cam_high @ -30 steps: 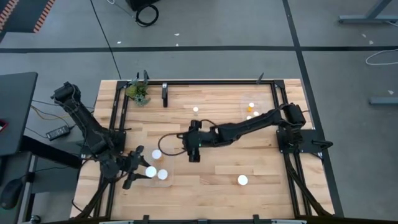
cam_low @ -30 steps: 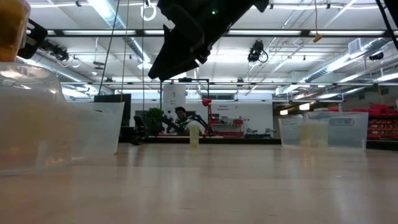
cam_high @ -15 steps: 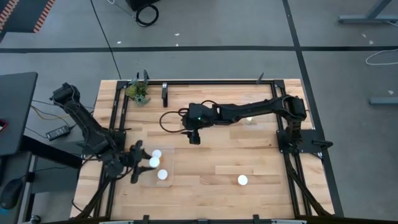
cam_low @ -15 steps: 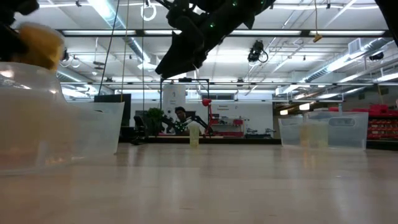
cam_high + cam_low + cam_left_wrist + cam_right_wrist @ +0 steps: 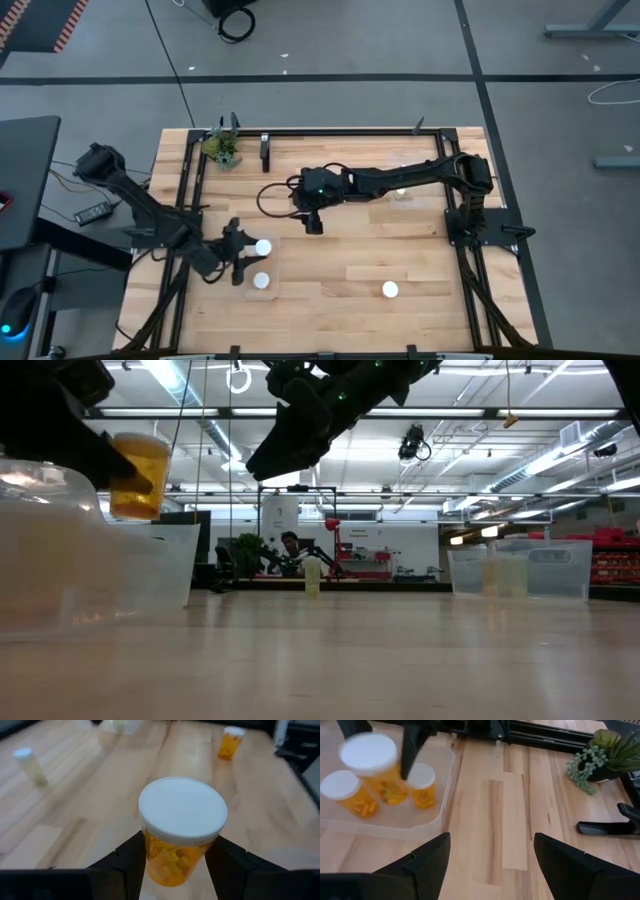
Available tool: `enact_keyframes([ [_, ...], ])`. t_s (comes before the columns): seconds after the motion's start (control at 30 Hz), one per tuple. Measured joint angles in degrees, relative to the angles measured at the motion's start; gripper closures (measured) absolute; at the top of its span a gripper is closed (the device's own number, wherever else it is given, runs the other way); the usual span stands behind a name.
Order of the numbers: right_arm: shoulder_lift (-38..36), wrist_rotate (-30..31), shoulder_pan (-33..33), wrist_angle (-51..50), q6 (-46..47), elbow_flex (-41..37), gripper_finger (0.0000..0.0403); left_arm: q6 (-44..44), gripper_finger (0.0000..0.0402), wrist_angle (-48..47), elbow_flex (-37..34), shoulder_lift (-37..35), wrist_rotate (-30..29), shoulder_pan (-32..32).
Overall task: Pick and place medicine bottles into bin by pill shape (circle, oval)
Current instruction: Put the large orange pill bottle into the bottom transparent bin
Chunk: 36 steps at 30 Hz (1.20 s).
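Observation:
My left gripper (image 5: 248, 253) is shut on an amber medicine bottle (image 5: 181, 815) with a wide white cap and holds it over the clear bin (image 5: 443, 800) at the table's near left. Two more white-capped bottles (image 5: 345, 792) (image 5: 423, 782) stand in that bin. Another bottle (image 5: 390, 290) stands alone on the wood near the front edge. My right gripper (image 5: 313, 226) hangs open over the table's middle, clear of everything, with nothing between its fingers (image 5: 427, 862). My left gripper pinches the bottle's amber body (image 5: 172, 862) just under the cap, one finger on each side. The fingers (image 5: 131, 865) come from the table's left, slanting a little downward. The bottle stands nearly upright, cap up, lifted clear above the bin (image 5: 137, 475).
A second clear bin (image 5: 402, 186) with bottles sits at the far right. A small green plant (image 5: 222, 148) stands at the far left corner. A pale slim bottle (image 5: 30, 766) stands farther out on the wood. Black frame rails (image 5: 340, 131) run along the table's edges.
My left gripper has carried the bottle toward the table's right and far side and somewhat down, over the bin, still shut on it. My right gripper has drawn back toward the far edge and risen a little, then kept still, open throughout.

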Motion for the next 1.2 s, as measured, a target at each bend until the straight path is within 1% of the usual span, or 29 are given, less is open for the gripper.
enact_keyframes([
  [0.07,0.0,-0.4,0.0,0.0,0.0,0.0,0.0109,-0.6,0.0216,1.6,0.0,1.5,1.0,0.9],
  [0.13,0.0,-0.7,0.1,0.0,0.0,0.0,0.0109,0.5,0.0216,5.7,0.0,3.3,1.9,1.4],
  [0.2,0.0,-0.9,0.1,-0.3,0.0,0.0,0.0109,1.0,0.0216,7.3,0.0,4.7,2.9,1.8],
  [0.3,0.0,-1.5,0.1,-0.2,-0.1,0.0,0.0109,-0.9,0.0216,7.0,0.0,6.9,3.6,2.5],
  [0.43,0.0,-2.2,0.1,-0.3,-0.2,0.0,0.0109,-3.3,0.0216,7.8,0.0,8.1,4.7,2.6],
  [0.8,0.0,-2.5,0.1,0.0,-0.6,0.0,0.0109,-3.0,0.0216,8.2,0.0,11.0,11.1,2.6],
  [0.87,0.0,-3.6,0.1,0.0,-0.6,0.0,0.0109,-2.1,0.0216,8.1,0.1,10.9,12.0,2.6],
  [1.0,0.0,-7.4,0.6,0.0,-1.7,0.0,0.0109,-1.4,0.0216,8.0,0.1,10.9,12.2,2.6],
  [1.2,0.0,-7.7,3.2,1.2,-2.7,0.0,0.0109,-0.1,0.0216,7.7,0.1,10.8,12.2,2.6],
])
